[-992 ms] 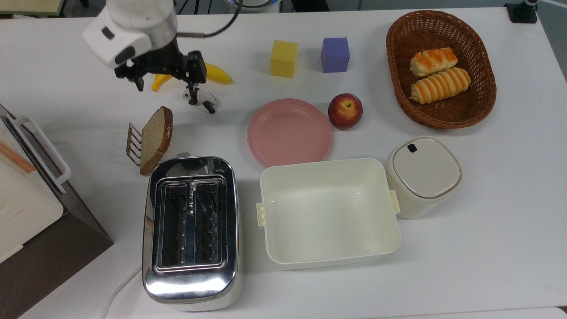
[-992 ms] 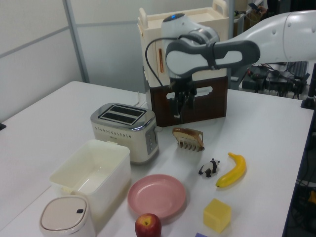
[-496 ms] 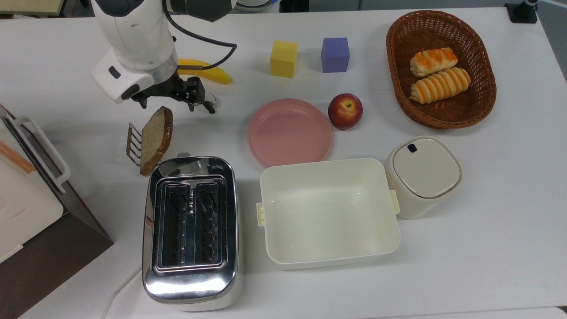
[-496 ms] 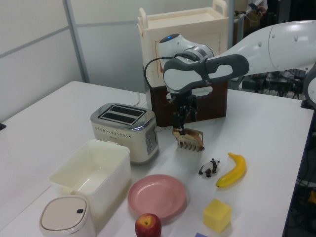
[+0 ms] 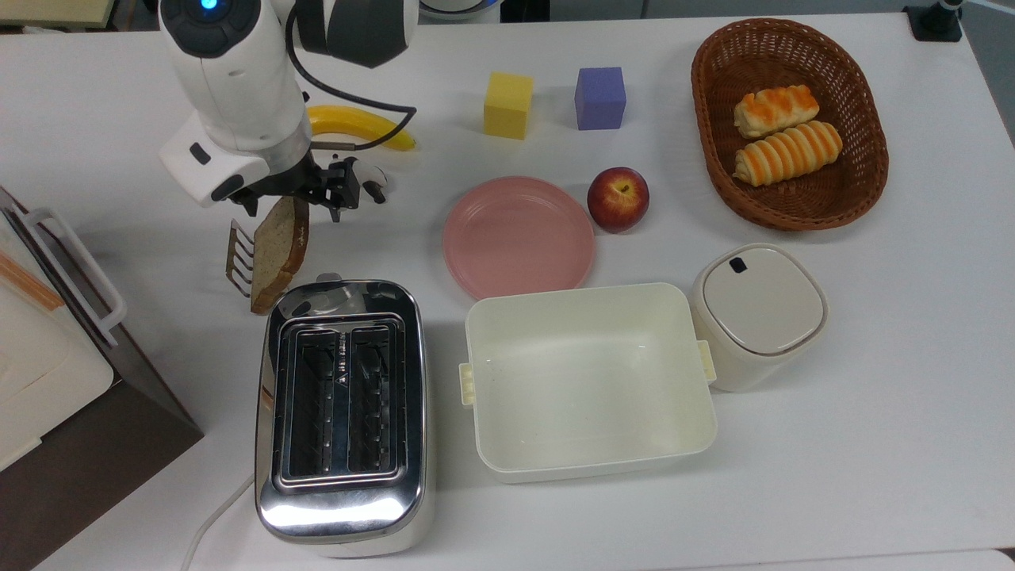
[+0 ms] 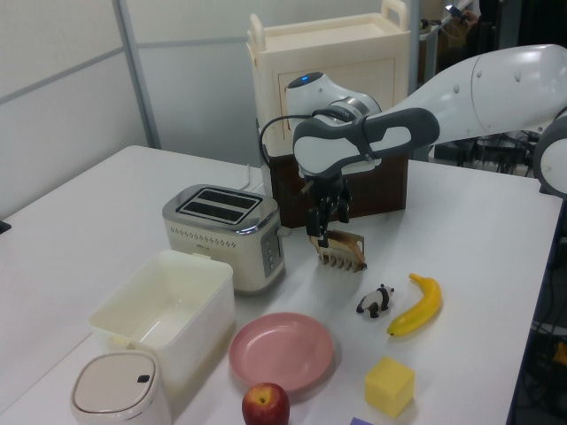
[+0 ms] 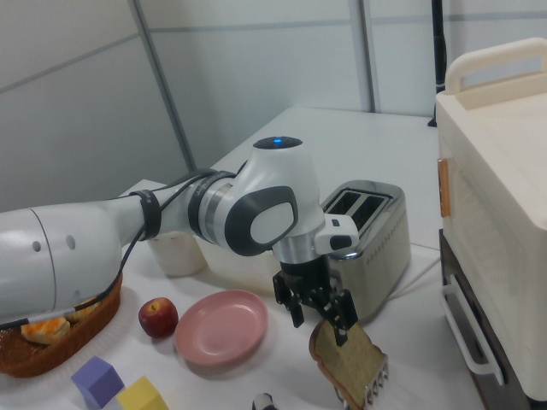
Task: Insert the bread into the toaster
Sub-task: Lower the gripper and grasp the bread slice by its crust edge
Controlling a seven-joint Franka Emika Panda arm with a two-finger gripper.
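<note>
Now the gripper (image 5: 292, 200) is dropping lower than a second ago, down onto the bread (image 5: 279, 252). Its fingers (image 7: 341, 320) are spread open, straddling the slice's upper edge without clamping. The bread is leaning in the small wire rack (image 5: 238, 258) just beside the toaster (image 5: 342, 412), so the grasp looks imminent.
</note>
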